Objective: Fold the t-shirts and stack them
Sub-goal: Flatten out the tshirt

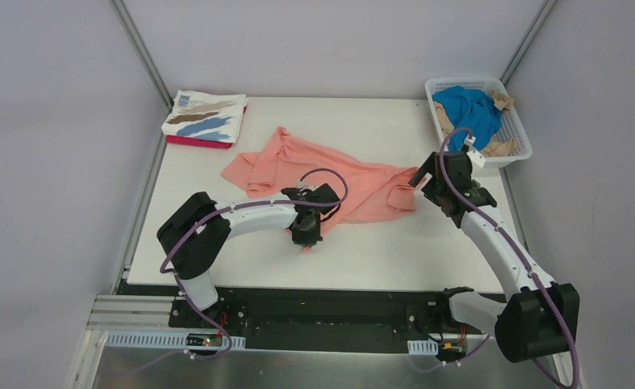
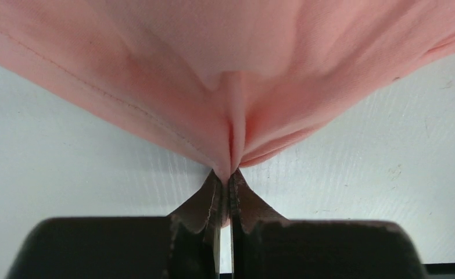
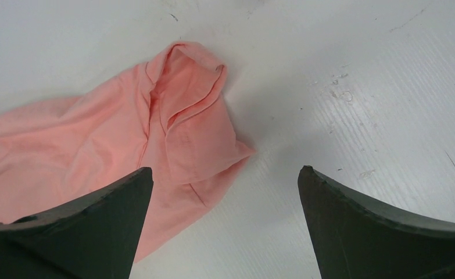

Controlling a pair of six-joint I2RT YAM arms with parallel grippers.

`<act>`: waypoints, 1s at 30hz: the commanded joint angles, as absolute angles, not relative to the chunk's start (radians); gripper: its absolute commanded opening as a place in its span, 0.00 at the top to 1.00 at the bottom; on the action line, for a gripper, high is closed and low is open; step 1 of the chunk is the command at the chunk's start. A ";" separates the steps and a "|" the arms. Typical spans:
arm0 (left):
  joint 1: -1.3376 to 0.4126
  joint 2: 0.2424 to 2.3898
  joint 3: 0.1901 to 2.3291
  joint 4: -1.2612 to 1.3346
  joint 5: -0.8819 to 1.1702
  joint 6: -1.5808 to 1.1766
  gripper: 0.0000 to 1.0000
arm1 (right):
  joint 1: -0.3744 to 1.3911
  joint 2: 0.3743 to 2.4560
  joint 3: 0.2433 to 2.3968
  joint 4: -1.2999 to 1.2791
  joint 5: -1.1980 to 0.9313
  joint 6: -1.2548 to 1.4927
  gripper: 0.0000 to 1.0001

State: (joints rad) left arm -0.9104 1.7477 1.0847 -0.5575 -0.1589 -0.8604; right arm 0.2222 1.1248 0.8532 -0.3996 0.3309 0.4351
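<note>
On the white table (image 1: 379, 259), left fingers (image 2: 224, 192) pinch the pink t-shirt (image 1: 362, 182); right fingers (image 1: 421, 177) wide.

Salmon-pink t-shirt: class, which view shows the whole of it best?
The top external view: nearly all of the salmon-pink t-shirt shows there. Left wrist shows only a fold pinched in the left pincer; right wrist only one end.

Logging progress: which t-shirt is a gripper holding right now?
The salmon-pink t-shirt, crumpled mid-table: the left gripper is shut on its edge. The brushstroke-print t-shirt lies folded far left; the blue t-shirt sits in the basket.
</note>
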 commanded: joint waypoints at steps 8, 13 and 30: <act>-0.707 1.591 1.013 -0.652 -0.352 -0.844 1.00 | 0.202 1.192 0.851 -0.417 0.317 0.453 0.01; -0.634 1.545 1.053 -0.650 -0.400 -0.784 1.00 | 0.201 1.231 0.832 -0.411 0.160 0.394 0.08; -0.617 1.555 1.093 -0.623 -0.370 -0.752 1.00 | 0.402 1.153 0.682 -0.329 0.231 0.559 0.14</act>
